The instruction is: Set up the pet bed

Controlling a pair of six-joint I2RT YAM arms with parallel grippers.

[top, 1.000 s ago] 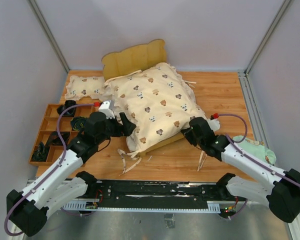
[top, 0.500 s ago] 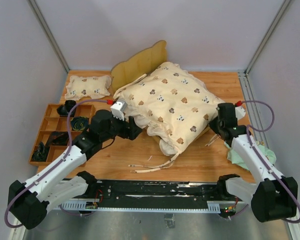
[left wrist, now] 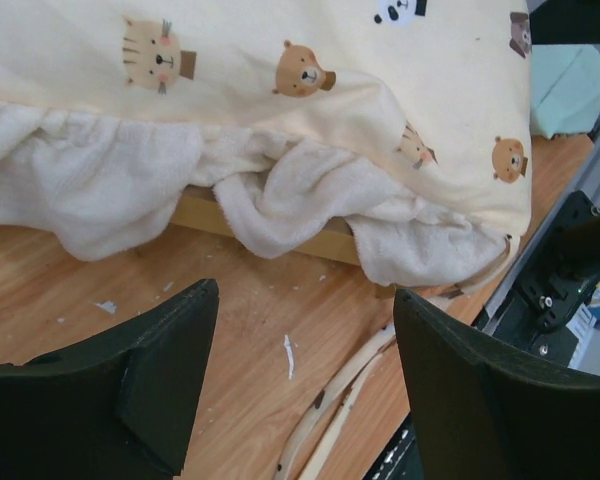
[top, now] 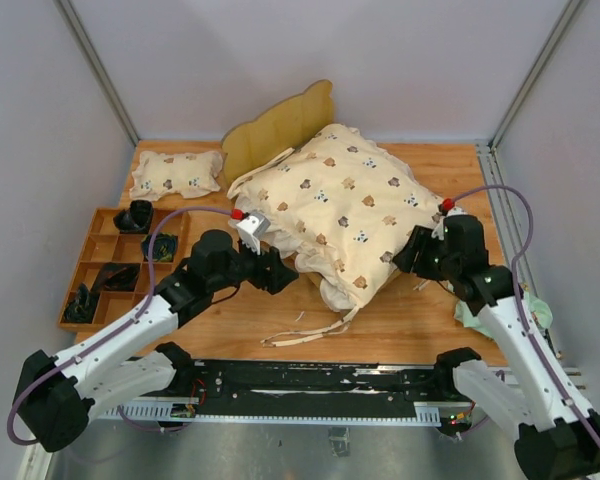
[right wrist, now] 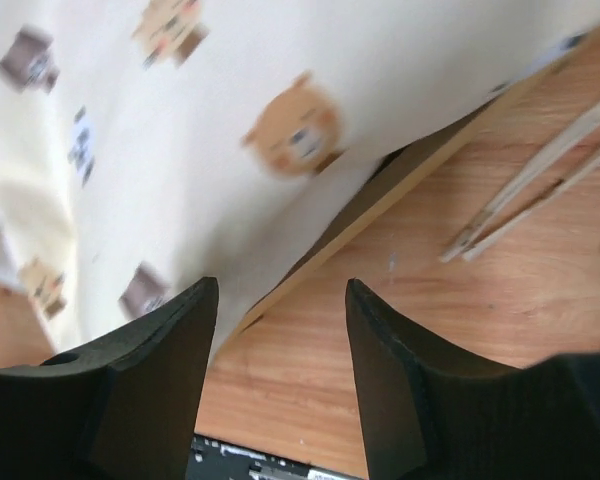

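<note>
The light-wood pet bed [top: 280, 125] with a wavy headboard lies diagonally mid-table, headboard far-left, foot near-right, under a cream bear-print quilt [top: 350, 200]. The wrist views show its side rails [left wrist: 202, 212]. The left gripper [top: 286, 275] and right gripper [top: 404, 254] are spread, empty.

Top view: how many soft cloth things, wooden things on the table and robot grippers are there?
Soft cloth things: 3 (quilt, small pillow, green cloth)
Wooden things: 2 (pet bed, compartment tray)
Grippers: 2 (left gripper, right gripper)
Total: 7
</note>
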